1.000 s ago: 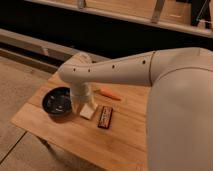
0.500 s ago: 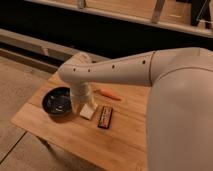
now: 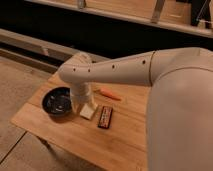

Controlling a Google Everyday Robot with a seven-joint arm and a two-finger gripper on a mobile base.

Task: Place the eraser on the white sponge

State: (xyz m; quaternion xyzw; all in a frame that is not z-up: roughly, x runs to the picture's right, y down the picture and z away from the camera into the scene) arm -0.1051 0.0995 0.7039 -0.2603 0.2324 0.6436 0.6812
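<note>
The eraser (image 3: 105,117), a dark flat block with reddish stripes, lies on the wooden table (image 3: 125,147) just right of the white sponge (image 3: 88,111). The two are close together but apart. My white arm reaches in from the right and bends down, and the gripper (image 3: 80,106) points at the sponge, next to the bowl. It is open with nothing in it. The gripper hides the sponge's back edge.
A dark bowl (image 3: 57,101) stands at the table's left end, close to the gripper. An orange carrot (image 3: 110,94) lies behind the eraser. A dark wall with a shelf runs behind the table, and the floor lies to the left.
</note>
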